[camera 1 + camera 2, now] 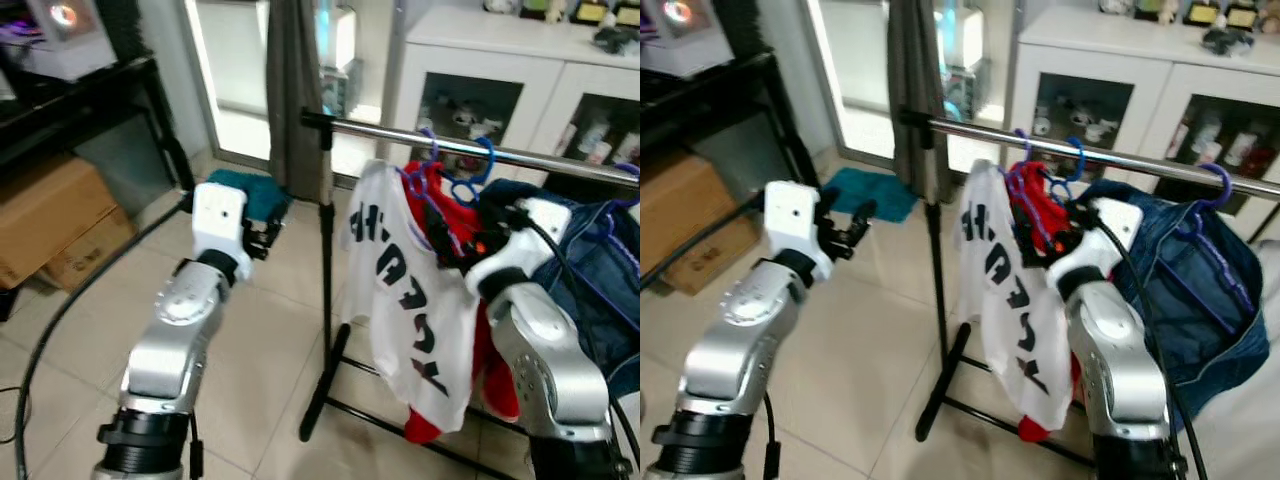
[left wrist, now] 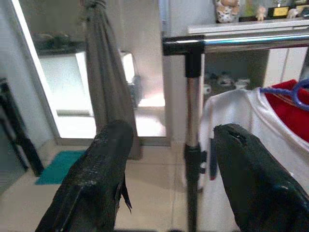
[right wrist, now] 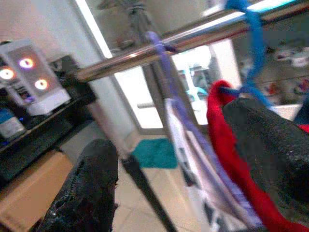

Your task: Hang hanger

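The right gripper (image 3: 193, 164) is raised at the hanging clothes, its two black fingers (image 3: 87, 188) spread apart with nothing clamped between them; the purple plastic hanger (image 3: 166, 72) carrying the white T-shirt with black lettering (image 1: 410, 300) runs through the gap between them, its hook over the shiny metal rail (image 1: 470, 148). Just beside it on the rail hangs a blue plastic hanger (image 1: 478, 165) bearing a red garment (image 1: 445, 215), pressed against the white shirt. Further along the rail to the robot's right is a dark blue denim jacket (image 1: 1200, 290) on another purple hanger (image 1: 1220, 180). The right arm's white wrist housing sits in front of the red garment and the denim.

The left gripper (image 2: 169, 179) is held out in the air to the left of the rack, fingers (image 2: 96, 179) wide apart and empty, pointing toward the black upright post (image 1: 325, 290) at the rail's end, apart from it.

Behind the rack stands a white cabinet with glass doors (image 1: 500, 90), a grey curtain (image 1: 295, 90) hangs by the bright doorway, and a teal mat (image 1: 870, 190) lies on the tiled floor (image 1: 270, 330). A brown cardboard box (image 1: 50, 220) sits under a black shelf (image 1: 90, 90) at far left
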{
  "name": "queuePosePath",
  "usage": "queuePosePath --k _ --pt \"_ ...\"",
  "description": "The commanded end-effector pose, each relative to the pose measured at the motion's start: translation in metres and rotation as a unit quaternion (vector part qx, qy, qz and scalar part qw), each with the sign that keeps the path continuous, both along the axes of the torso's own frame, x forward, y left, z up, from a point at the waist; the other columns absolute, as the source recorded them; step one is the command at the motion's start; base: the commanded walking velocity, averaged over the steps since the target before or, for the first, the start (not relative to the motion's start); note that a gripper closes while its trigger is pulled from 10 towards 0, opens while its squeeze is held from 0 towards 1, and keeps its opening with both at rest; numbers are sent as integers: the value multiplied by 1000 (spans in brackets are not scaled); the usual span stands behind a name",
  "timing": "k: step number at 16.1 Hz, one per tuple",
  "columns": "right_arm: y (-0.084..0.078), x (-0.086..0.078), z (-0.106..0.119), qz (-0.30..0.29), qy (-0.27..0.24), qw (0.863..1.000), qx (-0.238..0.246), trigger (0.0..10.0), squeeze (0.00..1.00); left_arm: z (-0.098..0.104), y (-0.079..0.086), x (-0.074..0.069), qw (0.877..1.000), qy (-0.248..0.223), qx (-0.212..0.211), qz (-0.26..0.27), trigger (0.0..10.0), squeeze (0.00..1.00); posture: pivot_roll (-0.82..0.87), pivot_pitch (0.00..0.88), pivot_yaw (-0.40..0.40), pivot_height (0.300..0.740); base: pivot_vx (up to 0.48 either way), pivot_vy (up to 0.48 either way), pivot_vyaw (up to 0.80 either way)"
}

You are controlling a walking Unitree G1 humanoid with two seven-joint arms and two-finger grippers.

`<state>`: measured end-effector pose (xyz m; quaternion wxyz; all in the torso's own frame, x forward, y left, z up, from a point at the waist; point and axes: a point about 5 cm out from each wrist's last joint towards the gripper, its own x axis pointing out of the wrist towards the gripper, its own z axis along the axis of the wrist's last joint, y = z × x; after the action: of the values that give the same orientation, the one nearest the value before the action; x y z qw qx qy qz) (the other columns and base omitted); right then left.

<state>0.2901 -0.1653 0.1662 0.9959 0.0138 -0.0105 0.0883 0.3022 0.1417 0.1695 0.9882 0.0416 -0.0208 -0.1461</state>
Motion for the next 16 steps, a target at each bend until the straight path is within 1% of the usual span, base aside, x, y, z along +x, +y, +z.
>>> queuePosePath --k 1,2,3,4,5,6,7,8,9,11,12,13,16 --pt "-1 5 4 9 5 1000 -23 10000 0 1 2 2 1000 -6 18 -18 10000 0 -55 0 59 740 0 0 0" --pt "0 8 4 18 12 999 -34 10000 0 0 2 1 999 -9 31 -39 10000 0 -56 4 59 740 0 0 0" --pt "0 14 3 11 26 999 -35 10000 0 -3 0 -3 996 -9 53 -74 10000 0 -57 5 59 740 0 0 0" --pt "-1 17 3 4 32 999 -29 10000 0 -5 -1 -5 994 -7 58 -93 10000 0 -57 5 59 740 0 0 0" --pt "1 27 6 9 48 999 -13 10000 0 -11 -3 -12 988 4 67 -138 10000 0 -55 7 61 740 0 0 0" --pt "3 30 7 18 51 998 -17 10000 0 -11 -3 -13 986 5 69 -150 10000 0 -53 7 62 740 0 0 0" --pt "8 37 10 40 53 998 -18 10000 0 -11 -3 -14 985 6 69 -159 10000 0 -51 6 63 740 0 0 0" --pt "10 39 11 55 59 997 -17 10000 0 -11 -3 -15 984 6 67 -164 10000 0 -49 6 61 740 0 0 0" --pt "17 48 12 87 70 993 -31 10000 0 -12 -2 -17 980 11 72 -188 10000 0 -47 5 59 740 0 0 0" --pt "22 57 14 93 76 992 -35 10000 0 -15 1 -20 977 16 84 -195 10000 0 -48 4 59 740 0 0 0" --pt "23 69 16 75 80 993 -38 10000 0 -19 4 -23 977 24 85 -195 10000 0 -45 5 55 740 0 0 0" --pt "23 75 15 58 82 994 -48 10000 0 -19 4 -24 977 25 84 -197 10000 0 -43 6 52 740 0 0 0" --pt "23 83 11 44 95 993 -56 10000 0 -18 4 -26 977 22 88 -193 10000 0 -36 12 43 740 0 0 0"
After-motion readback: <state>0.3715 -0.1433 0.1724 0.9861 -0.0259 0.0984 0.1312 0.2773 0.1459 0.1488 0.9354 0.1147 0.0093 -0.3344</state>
